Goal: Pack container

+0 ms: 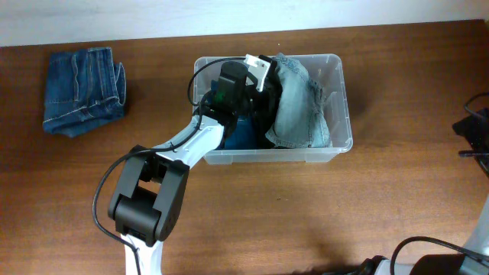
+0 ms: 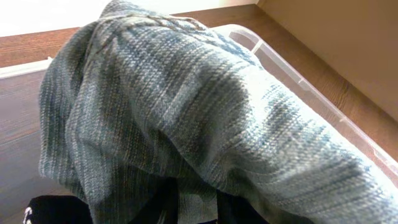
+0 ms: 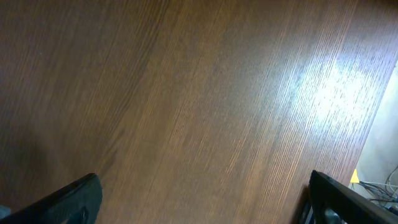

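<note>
Overhead, the left fingers (image 1: 258, 72) sit inside the clear round-cornered container (image 1: 342, 114), against crumpled faded denim (image 1: 302, 103); their spread cannot be told. Left wrist: coarse weave crowds the thick rim. Right wrist: right fingers (image 3: 68, 199) gape wide, empty, above bare grained counter (image 3: 205, 93).

Even daylight; glare patch on the table (image 3: 329, 87); close knit slightly soft.

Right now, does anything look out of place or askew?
The pale blue-grey garment sits bunched, not flat, in the container, beside darker clothes. The folded jeans lie outside it on the table. Nothing looks spilled or damaged.
</note>
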You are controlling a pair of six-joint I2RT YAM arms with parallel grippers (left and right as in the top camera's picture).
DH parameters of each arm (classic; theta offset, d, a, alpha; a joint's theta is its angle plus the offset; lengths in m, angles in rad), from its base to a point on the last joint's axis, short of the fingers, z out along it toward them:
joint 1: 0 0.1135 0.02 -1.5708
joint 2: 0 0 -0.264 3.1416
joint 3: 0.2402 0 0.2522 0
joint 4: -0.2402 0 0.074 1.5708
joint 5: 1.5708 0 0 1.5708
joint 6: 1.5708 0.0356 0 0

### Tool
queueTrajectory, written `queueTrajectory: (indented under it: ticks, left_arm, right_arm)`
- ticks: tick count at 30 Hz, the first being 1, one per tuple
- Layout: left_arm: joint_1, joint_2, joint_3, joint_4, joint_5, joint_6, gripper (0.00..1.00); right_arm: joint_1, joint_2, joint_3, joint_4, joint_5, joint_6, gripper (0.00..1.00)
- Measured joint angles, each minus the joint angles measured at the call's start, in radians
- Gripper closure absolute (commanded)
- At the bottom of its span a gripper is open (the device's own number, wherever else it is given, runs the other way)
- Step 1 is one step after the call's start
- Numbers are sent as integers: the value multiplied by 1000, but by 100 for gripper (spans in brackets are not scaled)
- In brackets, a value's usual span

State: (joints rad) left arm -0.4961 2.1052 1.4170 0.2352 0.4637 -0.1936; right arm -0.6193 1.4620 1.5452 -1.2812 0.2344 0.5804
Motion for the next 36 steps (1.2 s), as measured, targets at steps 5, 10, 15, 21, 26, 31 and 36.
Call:
queueTrajectory:
  ticks: [5,10,15,21,26,31,36]
  left_arm:
    - [3,0,0,2,21,55,51]
    - [28,-2,0,2,40,105,51]
    - [85,-56,0,-32,28,119,51]
    - [148,-266,5,-175,-5,122,56]
    - [68,-307,18,-225,34,126,56]
    - [-55,-253,18,-230,13,127,65]
    - [-80,-132,18,-232,-108,126,65]
  right_arm:
    - [0,0,0,0,0,0,2]
    - [0,0,0,0,0,0,2]
    - [0,0,0,0,0,0,2]
    - [0,0,0,0,0,0,2]
    - [0,0,0,0,0,0,2]
    - [0,0,0,0,0,0,2]
    - [0,0,0,0,0,0,2]
